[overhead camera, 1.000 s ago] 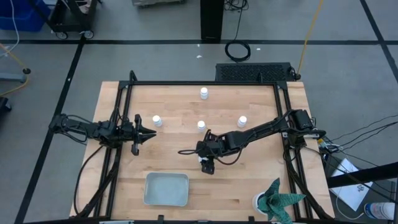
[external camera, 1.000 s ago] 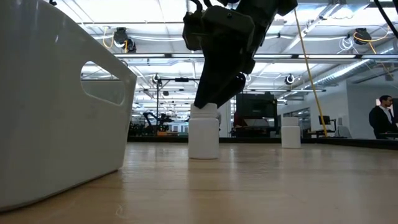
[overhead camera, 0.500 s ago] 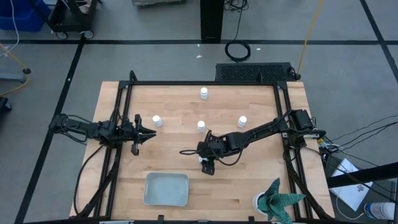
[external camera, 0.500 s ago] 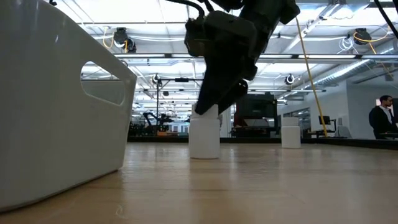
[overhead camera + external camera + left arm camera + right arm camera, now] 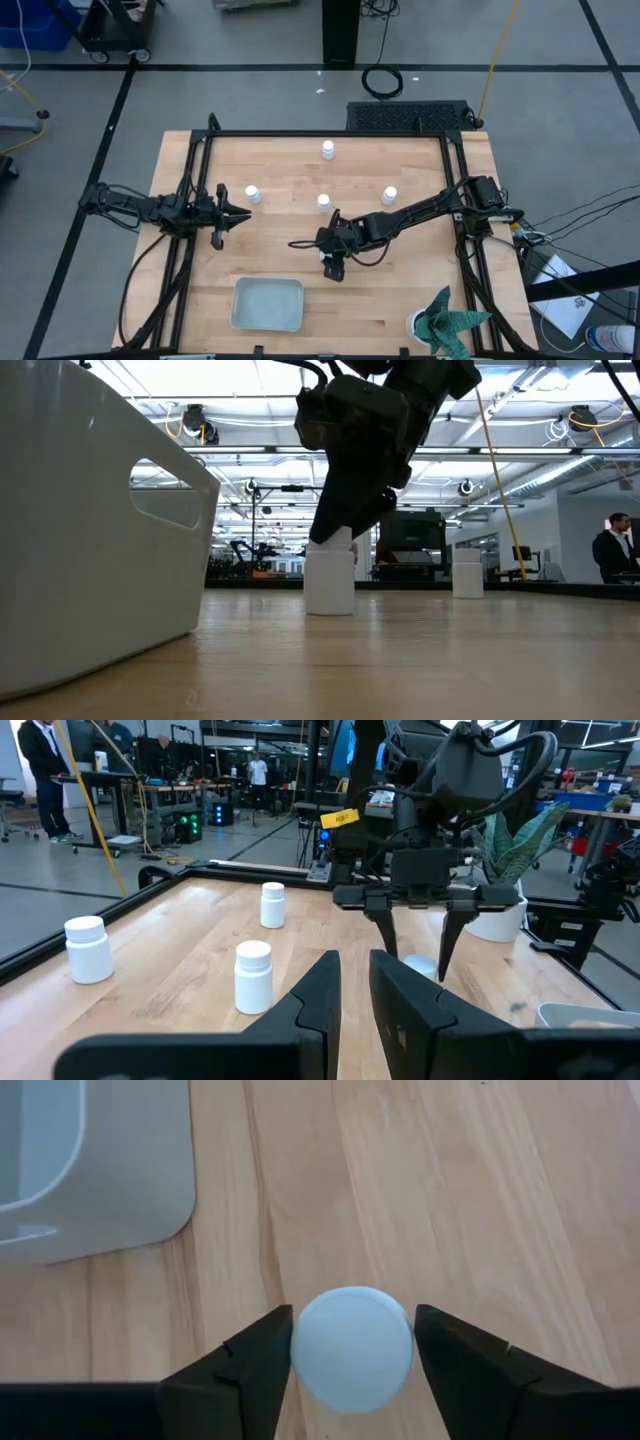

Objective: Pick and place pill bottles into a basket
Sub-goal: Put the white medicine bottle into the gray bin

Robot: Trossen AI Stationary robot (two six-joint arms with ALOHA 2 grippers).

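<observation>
Five white pill bottles show in the high view. Four stand free on their bases: one point(image 5: 328, 149) at the far edge, one point(image 5: 253, 194) beside my left gripper, and two mid-table point(image 5: 324, 202) point(image 5: 389, 195). The fifth bottle point(image 5: 328, 257) stands mid-table under my right gripper point(image 5: 333, 262), which is closing on it. The pale grey-blue basket point(image 5: 267, 303) lies at the near edge, left of that bottle. My left gripper point(image 5: 245, 212) waits slightly open and empty at the table's left. My right gripper has the bottle's white cap point(image 5: 352, 1348) between its two fingers point(image 5: 262, 1355), one on each side of the cap. The fingers come from above, pointing down. The bottle stands upright with its base on the table point(image 5: 329, 575).
A green-and-white potted plant point(image 5: 445, 322) stands at the near right corner. A black frame point(image 5: 320, 134) runs around the table. The basket's wall point(image 5: 90, 530) rises close at the left of the low view. A person point(image 5: 612, 550) stands far off in the room.
My right gripper has sunk a little over the bottle's cap. The bottle has stayed upright on the table.
</observation>
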